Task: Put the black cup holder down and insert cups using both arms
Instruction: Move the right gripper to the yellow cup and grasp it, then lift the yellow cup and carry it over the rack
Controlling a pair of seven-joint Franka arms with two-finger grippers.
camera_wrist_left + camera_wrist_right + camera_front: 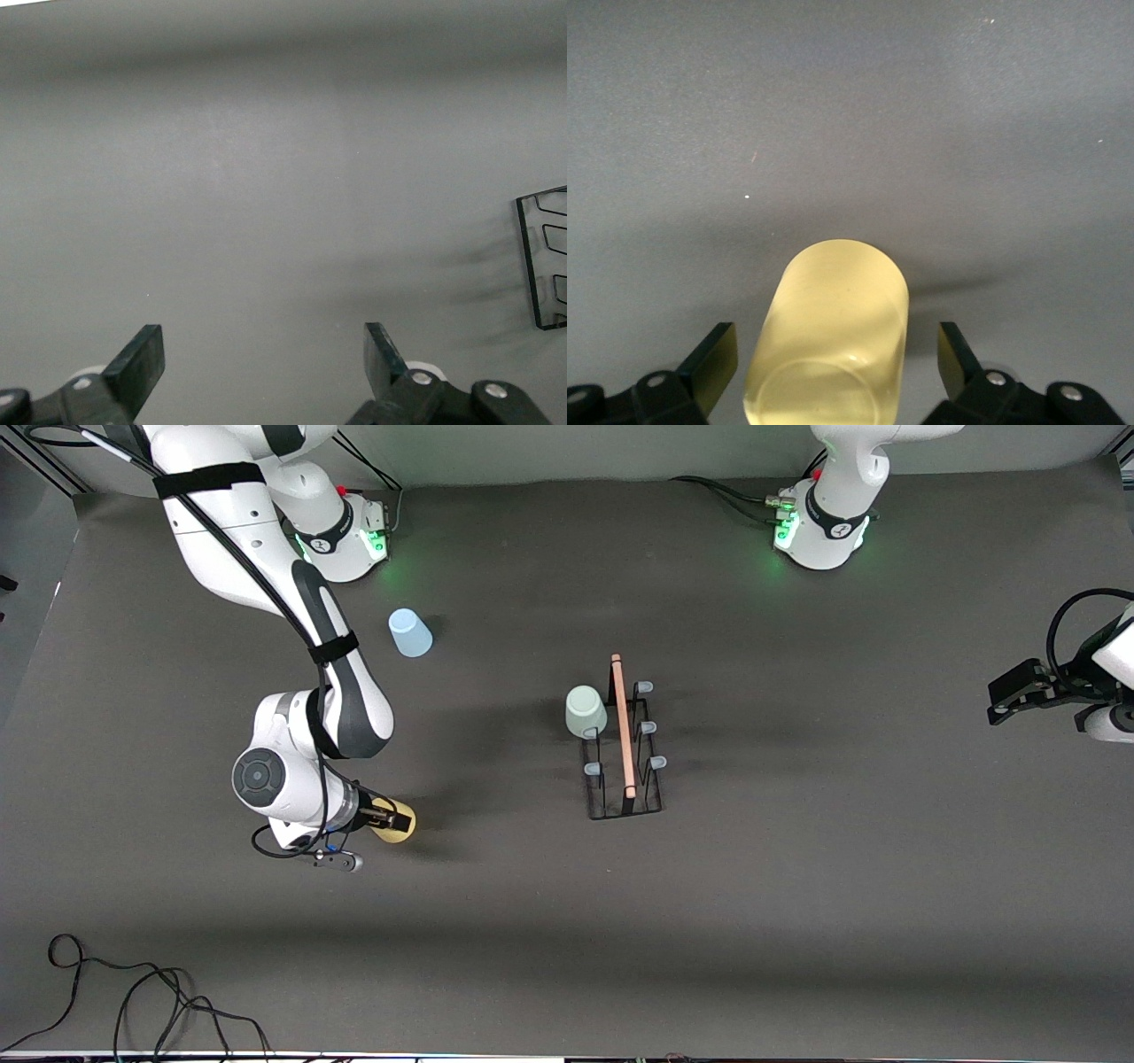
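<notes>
Yellow cup (828, 341) sits between your right gripper (833, 363)'s spread fingers, untouched, nearest the camera. Pale green cup (586, 710) hangs on the black cup holder (625, 735); light blue cup (409, 633) stands farthest. Your left gripper (264, 367) waits, fingers apart.

The right arm's black two-finger gripper (383, 815) is down at the small yellow tapered plastic cup (396, 821) on the dark table (797, 921). The left arm's black gripper (1005, 700) waits well apart.
</notes>
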